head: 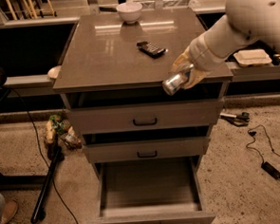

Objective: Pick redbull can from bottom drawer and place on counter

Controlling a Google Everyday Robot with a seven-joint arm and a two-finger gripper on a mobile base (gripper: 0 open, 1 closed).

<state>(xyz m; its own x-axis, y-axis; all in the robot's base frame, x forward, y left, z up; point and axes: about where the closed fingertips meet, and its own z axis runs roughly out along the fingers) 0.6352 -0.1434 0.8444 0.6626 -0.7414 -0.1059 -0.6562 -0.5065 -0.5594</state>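
The gripper (185,74) is closed around the can (174,83), holding it tilted at the front right edge of the counter (103,59). Bare slab spreads to its left. A handset (151,48) and a bowl (129,12) sit farther back. The bottom drawer (149,187) stands open below.

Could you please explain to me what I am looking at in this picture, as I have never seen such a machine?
This is one camera view, looking down at a grey drawer cabinet. The bulky pale arm at the upper right belongs to a mobile robot. Its end effector, at the front right edge of the glossy grey-brown counter top, is closed on a slim silver metal can, held tilted in the air. On the counter lie a flat black keypad handset and a white bowl. The wide grey bottom drawer is pulled open.
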